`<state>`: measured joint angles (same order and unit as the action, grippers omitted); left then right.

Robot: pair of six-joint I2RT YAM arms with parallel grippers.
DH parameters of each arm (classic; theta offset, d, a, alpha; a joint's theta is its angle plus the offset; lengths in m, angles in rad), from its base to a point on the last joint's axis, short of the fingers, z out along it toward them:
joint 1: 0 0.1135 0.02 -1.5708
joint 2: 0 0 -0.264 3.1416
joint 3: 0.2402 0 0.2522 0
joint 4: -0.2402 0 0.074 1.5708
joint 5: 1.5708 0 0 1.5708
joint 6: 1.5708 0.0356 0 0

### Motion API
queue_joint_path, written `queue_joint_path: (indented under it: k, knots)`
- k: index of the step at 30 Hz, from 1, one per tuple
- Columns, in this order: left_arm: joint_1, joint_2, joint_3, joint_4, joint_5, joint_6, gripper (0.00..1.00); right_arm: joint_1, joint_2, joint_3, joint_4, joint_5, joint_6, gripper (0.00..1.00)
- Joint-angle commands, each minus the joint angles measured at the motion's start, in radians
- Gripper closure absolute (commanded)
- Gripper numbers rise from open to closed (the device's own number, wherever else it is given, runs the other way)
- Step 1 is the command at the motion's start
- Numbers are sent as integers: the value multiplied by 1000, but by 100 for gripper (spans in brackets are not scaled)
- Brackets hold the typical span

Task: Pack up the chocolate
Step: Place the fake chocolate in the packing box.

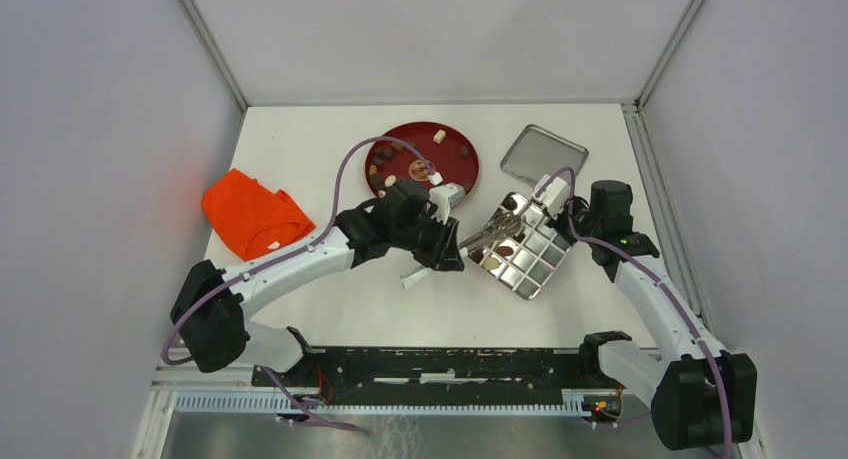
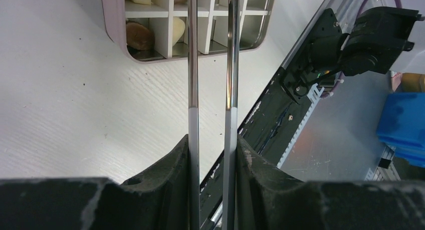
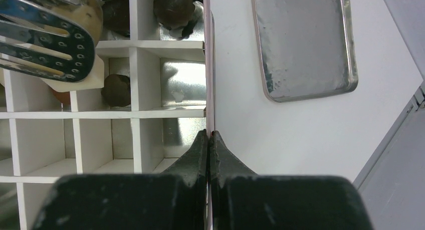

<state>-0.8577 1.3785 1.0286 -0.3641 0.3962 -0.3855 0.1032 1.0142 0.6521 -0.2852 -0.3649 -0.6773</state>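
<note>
A white tabletop [image 1: 380,309] carries everything. Two white and black robot arms reach in from its near edge.

The left tool [image 2: 213,142] is clamped partway shut on a pair of metal tweezers [image 2: 231,54], one black finger pressing each leg. The legs run straight ahead of the tool to a shiny divided tin [image 3: 183,79], and their tips hang over its compartments.

The right tool [image 3: 208,135] is fully closed, pinching the thin side wall of that tin. A flat metal lid [image 3: 305,44] lies beyond this tool, apart from the tin.

A round red plate [image 1: 455,164] sits just beyond the left tool. A crumpled orange cloth [image 1: 255,217] lies well off to that tool's left.

The chocolate [image 3: 174,8] is in two places. Dark, brown and cream pieces fill several tin compartments ahead of both tools. A few more pieces [image 1: 438,135] are scattered on the red plate. A cream piece sits under the tweezer tips; whether it is pinched cannot be told.
</note>
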Motion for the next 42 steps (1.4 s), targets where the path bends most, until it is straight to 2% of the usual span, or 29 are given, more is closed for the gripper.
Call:
queue_joint_path:
  k: [1, 10, 14, 18, 25, 42]
  knots:
    - [-8, 18, 17, 54, -16, -7, 98, 3, -23, 35, 76, -30, 30, 100]
    - [-15, 72, 32, 53, -23, 3, 96, 3, -19, 34, 76, -30, 31, 100]
    - [-15, 79, 42, 50, -33, 3, 80, 2, -20, 28, 76, -31, 30, 100]
    - [-15, 93, 56, 39, -43, 12, 72, 3, -20, 24, 76, -35, 30, 100]
    - [-16, 97, 71, 53, -39, 0, 73, 3, -26, 17, 74, -36, 26, 100]
    - [-23, 95, 68, 62, -30, -13, 64, 3, -27, 9, 70, -41, 21, 100]
